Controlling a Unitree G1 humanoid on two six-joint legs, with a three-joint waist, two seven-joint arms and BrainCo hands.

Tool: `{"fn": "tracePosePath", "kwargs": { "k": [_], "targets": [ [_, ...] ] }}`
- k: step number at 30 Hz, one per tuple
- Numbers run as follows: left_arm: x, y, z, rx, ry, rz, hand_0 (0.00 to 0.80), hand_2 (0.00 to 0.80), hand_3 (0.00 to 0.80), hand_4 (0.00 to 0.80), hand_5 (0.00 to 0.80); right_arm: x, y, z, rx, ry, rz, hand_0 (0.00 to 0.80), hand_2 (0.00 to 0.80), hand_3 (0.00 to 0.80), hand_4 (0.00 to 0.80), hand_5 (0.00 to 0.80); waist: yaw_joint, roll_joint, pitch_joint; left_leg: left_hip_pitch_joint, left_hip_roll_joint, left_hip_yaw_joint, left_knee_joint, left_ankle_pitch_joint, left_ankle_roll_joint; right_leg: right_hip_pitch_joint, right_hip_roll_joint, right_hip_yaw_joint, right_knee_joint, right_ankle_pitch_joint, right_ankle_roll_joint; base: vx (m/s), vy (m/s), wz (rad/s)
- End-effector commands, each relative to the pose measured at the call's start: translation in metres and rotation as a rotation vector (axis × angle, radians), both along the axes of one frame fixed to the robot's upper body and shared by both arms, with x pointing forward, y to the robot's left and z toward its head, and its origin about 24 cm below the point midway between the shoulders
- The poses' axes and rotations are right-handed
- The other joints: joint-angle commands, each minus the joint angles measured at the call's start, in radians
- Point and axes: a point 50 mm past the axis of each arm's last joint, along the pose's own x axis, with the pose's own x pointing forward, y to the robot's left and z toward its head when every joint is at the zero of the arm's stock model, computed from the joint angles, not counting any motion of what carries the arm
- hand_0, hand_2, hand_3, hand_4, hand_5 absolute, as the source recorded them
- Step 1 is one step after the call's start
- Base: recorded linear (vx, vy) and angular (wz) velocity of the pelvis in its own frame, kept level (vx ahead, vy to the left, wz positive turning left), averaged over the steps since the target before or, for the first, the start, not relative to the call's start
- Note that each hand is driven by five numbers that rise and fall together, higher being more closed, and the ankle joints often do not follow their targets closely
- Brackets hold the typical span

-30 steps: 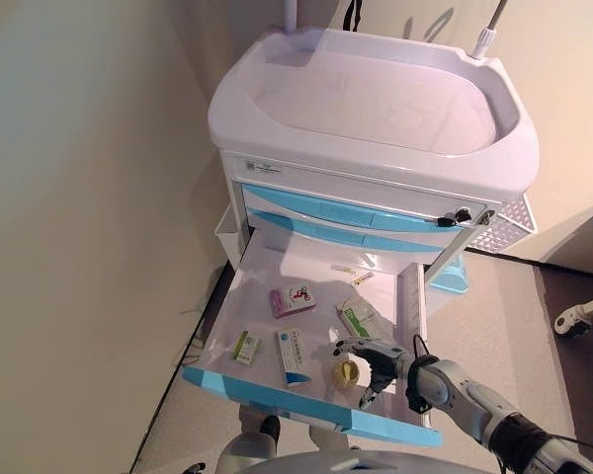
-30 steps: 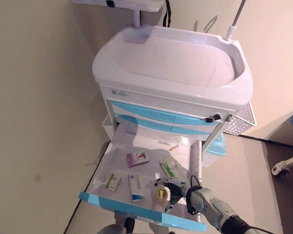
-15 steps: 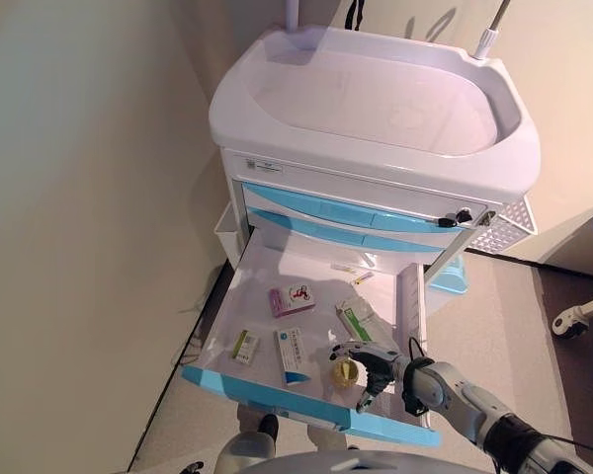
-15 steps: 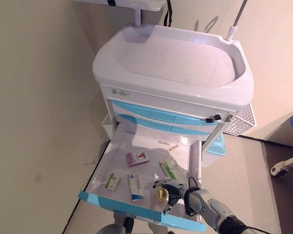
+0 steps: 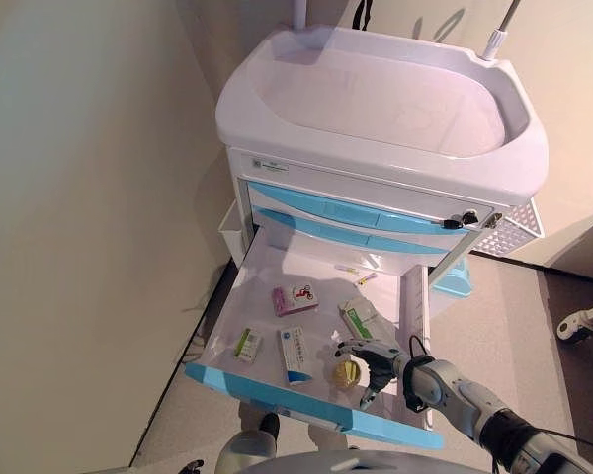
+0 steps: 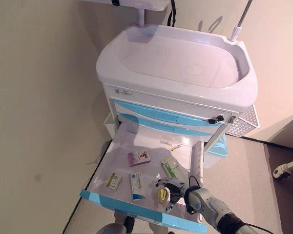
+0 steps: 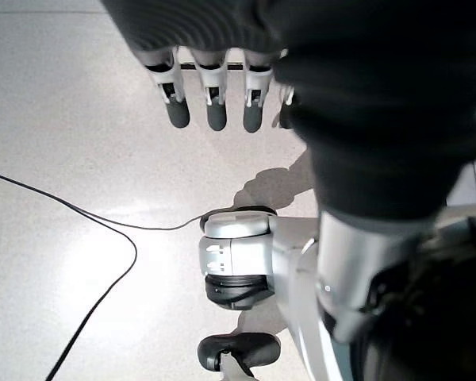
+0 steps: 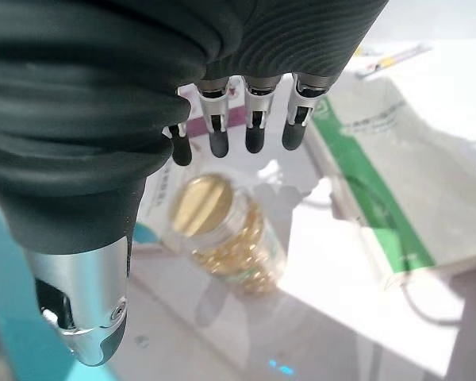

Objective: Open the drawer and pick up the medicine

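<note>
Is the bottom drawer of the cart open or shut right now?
Open. The bottom drawer is pulled fully out from the cart, its medicine boxes and pill bottle exposed beside the right hand.

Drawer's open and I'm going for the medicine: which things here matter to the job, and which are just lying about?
Job:
open drawer
yellow pill bottle, standing in the drawer
right hand, open over the bottle

Lying about:
pink box
blue-and-white box
small green box
green-and-white packet
left hand, open, away from the cart
</note>
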Motion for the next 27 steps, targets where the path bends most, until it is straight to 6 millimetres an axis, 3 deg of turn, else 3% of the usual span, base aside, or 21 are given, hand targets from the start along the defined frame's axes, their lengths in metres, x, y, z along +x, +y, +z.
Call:
{"fn": "tracePosePath", "kwargs": {
  "k": [1, 9, 21, 27],
  "targets": [
    [0.014, -0.002, -0.001, 0.007, -0.025, -0.015, 0.0, 0.0, 0.0, 0.0, 0.0, 0.017, 0.017, 0.017, -0.024, -0.124, 0.124, 0.0, 0.0, 0.0, 0.0, 0.0, 0.009, -0.002, -0.01, -0.042, -0.004, 0.008, 0.026, -0.047, -0.006, -0.132, -0.009, -0.006, 0.085, 0.052, 0.028, 0.0, 0.0, 0.0],
    [0.016, -0.003, 0.0, -0.003, -0.03, -0.021, 0.0, 0.0, 0.0, 0.0, 0.0, 0.028, 0.009, 0.024, -0.098, -0.178, 0.172, 0.0, 0.0, 0.0, 0.0, 0.0, 0.012, -0.005, -0.011, -0.042, -0.004, 0.008, 0.026, -0.049, -0.006, -0.134, -0.01, -0.005, 0.085, 0.053, 0.029, 0.0, 0.0, 0.0],
    [0.018, -0.003, 0.0, -0.006, -0.031, -0.025, 0.0, 0.0, 0.0, 0.0, 0.0, 0.026, 0.008, 0.016, -0.164, -0.163, 0.22, 0.0, 0.0, 0.0, 0.0, 0.0, 0.017, -0.007, -0.005, -0.044, -0.003, 0.005, 0.025, -0.05, -0.006, -0.137, -0.01, -0.004, 0.087, 0.052, 0.03, 0.0, 0.0, 0.0],
    [0.02, -0.005, 0.0, -0.01, -0.035, -0.034, 0.0, 0.0, 0.0, 0.0, 0.0, 0.017, 0.01, 0.0, -0.206, -0.117, 0.246, 0.0, 0.0, 0.0, 0.0, 0.0, 0.021, -0.004, 0.0, -0.048, -0.005, 0.002, 0.026, -0.05, -0.005, -0.142, -0.011, -0.007, 0.09, 0.051, 0.029, 0.0, 0.0, 0.01]
  ]
}}
